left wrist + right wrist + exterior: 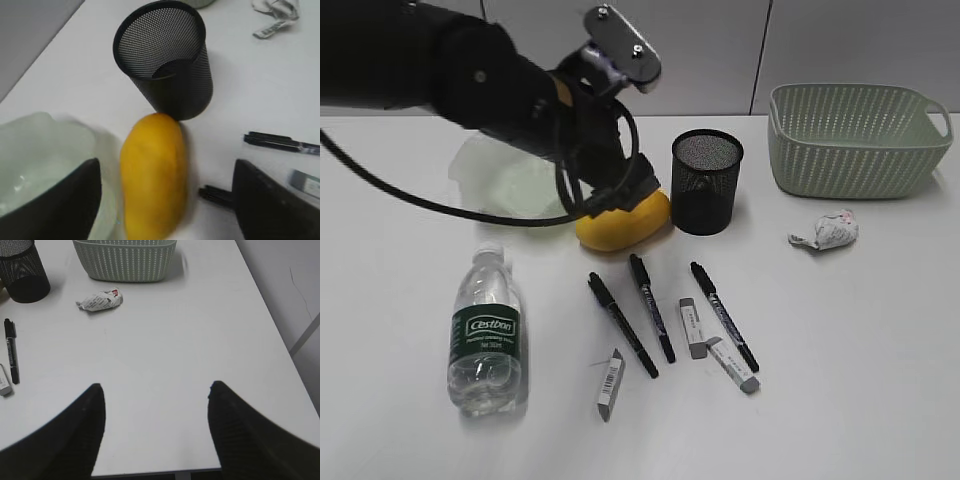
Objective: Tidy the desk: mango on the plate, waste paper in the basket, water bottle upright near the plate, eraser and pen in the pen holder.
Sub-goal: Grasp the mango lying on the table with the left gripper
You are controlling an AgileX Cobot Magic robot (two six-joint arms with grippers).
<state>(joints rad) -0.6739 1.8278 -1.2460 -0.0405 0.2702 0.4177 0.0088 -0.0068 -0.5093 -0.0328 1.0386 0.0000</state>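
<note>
The yellow mango [625, 225] lies on the desk [880, 340] between the pale green plate [495, 175] and the black mesh pen holder [707, 182]. My left gripper [166, 162] hangs over it, open, one finger on each side of the mango [152, 175] and a gap at both. The water bottle [485, 330] lies on its side at the front left. Three black pens [651, 306] and three erasers [692, 327] are scattered in the middle. The waste paper [825, 232] sits in front of the basket [860, 140]. My right gripper [156, 386] is open and empty above bare desk.
The left arm hides part of the plate in the exterior view. The pen holder [165, 60] stands upright, almost touching the mango's far end. A pen [280, 142] lies just beyond the left gripper's right finger. The desk's right edge [270, 320] runs close to my right gripper.
</note>
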